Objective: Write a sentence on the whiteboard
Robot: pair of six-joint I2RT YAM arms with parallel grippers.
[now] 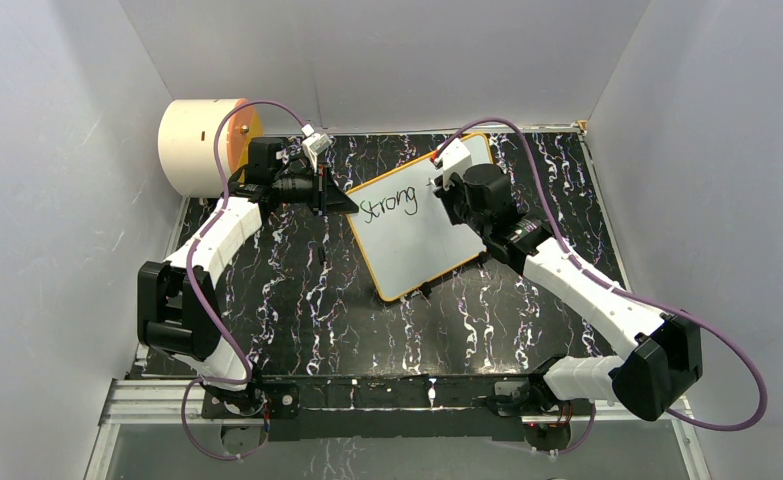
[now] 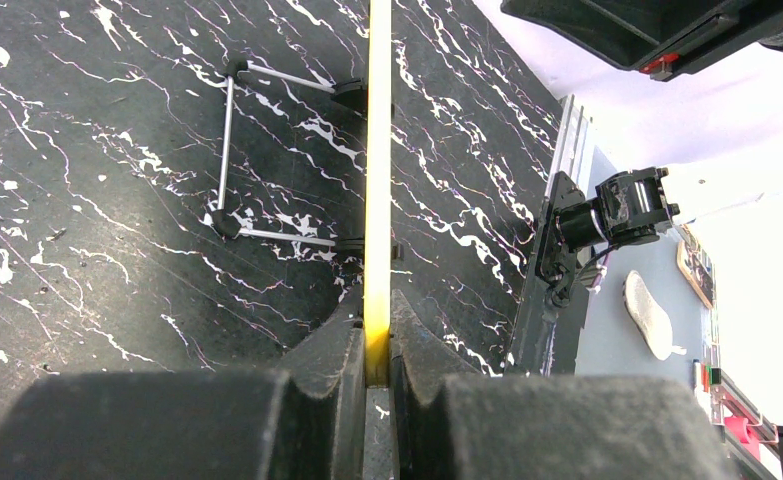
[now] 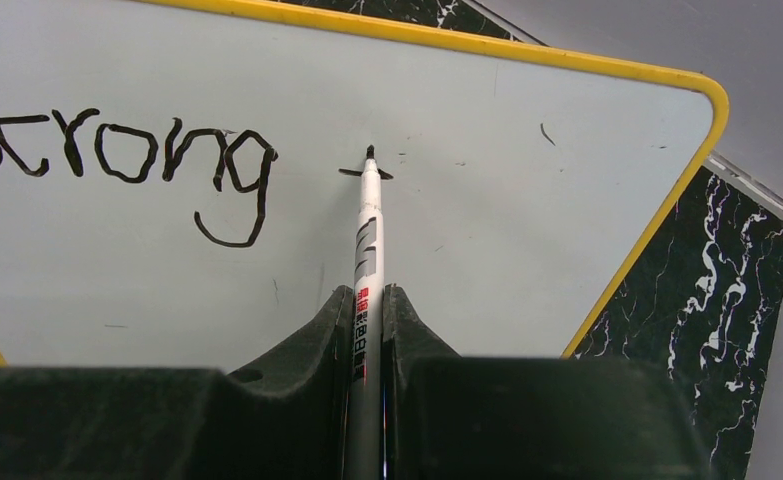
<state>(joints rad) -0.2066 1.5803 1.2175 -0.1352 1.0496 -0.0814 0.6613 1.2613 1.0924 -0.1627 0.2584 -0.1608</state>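
Right gripper [image 3: 367, 300]: closed narrow on a marker [image 3: 369, 230], the barrel pointing straight out between the jaws toward the top of the wrist frame.
Marker tip [image 3: 370, 153]: met the whiteboard [image 3: 527, 230] at a short dash, just right of the written word "Strong" [image 3: 117, 160].
Free room: lay right of the tip, toward the rounded yellow corner at the frame's right; blank white also showed below the word.
Whiteboard place: sat mid-frame in the top view, skewed, its long axis and writing line rising from left to upper right.
Left gripper [image 2: 377, 345]: clamped shut on the yellow frame edge [image 2: 378, 150], at the board's left side in the top view.
Nearer arm: the right, with its tip on the board; the left served as a clamp only.
Coming move, as a judgement: probably called for strokes carried rightward along the writing line, away from the word and toward that corner.
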